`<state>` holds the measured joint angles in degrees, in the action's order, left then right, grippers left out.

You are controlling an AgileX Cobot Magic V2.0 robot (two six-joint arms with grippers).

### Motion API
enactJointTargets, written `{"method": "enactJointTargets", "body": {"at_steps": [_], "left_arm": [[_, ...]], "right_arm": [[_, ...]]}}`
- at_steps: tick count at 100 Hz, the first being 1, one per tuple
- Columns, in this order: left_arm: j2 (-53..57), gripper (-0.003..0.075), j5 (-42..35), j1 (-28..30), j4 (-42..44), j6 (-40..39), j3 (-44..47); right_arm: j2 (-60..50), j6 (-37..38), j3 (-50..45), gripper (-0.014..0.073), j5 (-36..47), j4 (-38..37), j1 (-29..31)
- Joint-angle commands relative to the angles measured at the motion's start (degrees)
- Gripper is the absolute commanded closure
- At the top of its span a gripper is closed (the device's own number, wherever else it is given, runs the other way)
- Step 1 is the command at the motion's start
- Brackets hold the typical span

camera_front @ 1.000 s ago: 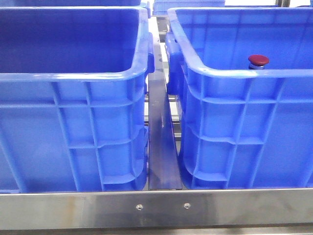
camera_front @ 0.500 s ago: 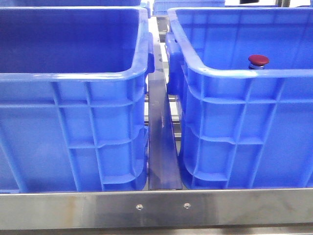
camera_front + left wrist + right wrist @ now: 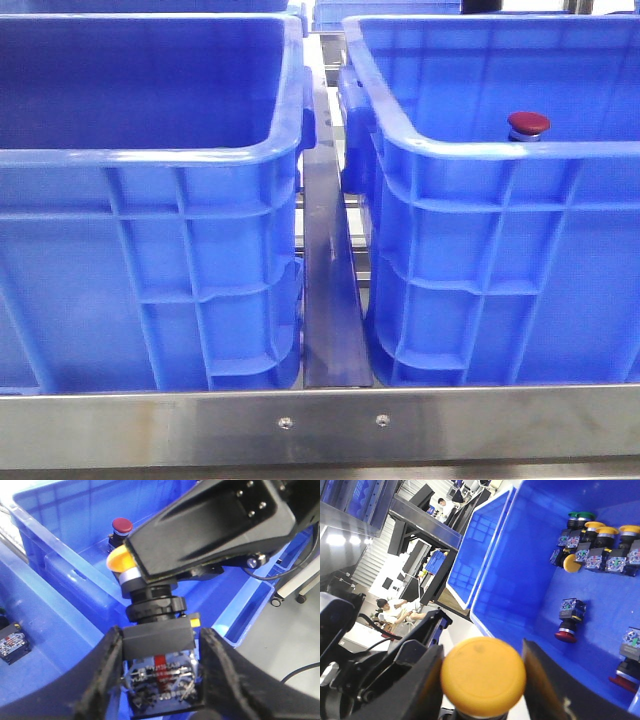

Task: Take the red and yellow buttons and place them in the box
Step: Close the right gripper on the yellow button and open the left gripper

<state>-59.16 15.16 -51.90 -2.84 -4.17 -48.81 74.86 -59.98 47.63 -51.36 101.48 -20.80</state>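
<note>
The yellow button [image 3: 120,560] hangs in the air between both grippers. My left gripper [image 3: 160,647] is shut on its black switch body. My right gripper [image 3: 210,525] comes from the other side over its orange-yellow cap. In the right wrist view the cap [image 3: 483,680] sits between the right gripper's [image 3: 483,667] fingers, touching both. A red button [image 3: 528,124] stands upright inside the right blue crate [image 3: 500,260]; it also shows in the left wrist view [image 3: 121,526]. Neither gripper shows in the front view.
A second identical blue crate [image 3: 150,250] stands on the left, with a metal rail [image 3: 325,280] between the two. In the right wrist view a blue crate [image 3: 530,570] holds several buttons, yellow [image 3: 607,532], green [image 3: 580,516] and red [image 3: 568,625]. A button's black switch body lies in another crate.
The crates and the red button have not moved. A dark part at the top edge of the front view has shifted a little to the left.
</note>
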Motion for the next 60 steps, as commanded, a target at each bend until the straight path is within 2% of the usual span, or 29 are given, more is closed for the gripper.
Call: {"method": "enactJointTargets", "body": {"at_steps": [1,16,23,28,42,60], "left_arm": [[0.76,0.0570,-5.03,-0.39,0.01,-0.64,-1.56],[0.76,0.0249,-4.92,-0.39,0.01,-0.64,-1.56],[0.76,0.0151,-4.27,-0.39,0.01,-0.64,-1.56],[0.76,0.0125,-3.52,-0.39,0.01,-0.64,-1.56],[0.90,0.0135,-2.25,-0.27,-0.09,-0.64,-1.56],[2.24,0.0135,-1.93,1.73,-0.09,-1.90,-1.56]], "right_arm": [[-1.23,-0.23,1.88,0.0384,-3.33,8.44,-0.09],[-1.23,-0.28,1.88,0.0384,-3.31,8.15,-0.09],[-1.23,-0.33,1.88,0.0384,-3.25,8.14,0.02],[-1.23,-0.33,1.88,0.0384,-2.89,8.14,0.02],[-1.23,-2.25,2.21,0.0384,-1.53,8.14,1.38],[-1.32,-3.95,3.28,0.0384,-1.87,8.36,6.61]]}}
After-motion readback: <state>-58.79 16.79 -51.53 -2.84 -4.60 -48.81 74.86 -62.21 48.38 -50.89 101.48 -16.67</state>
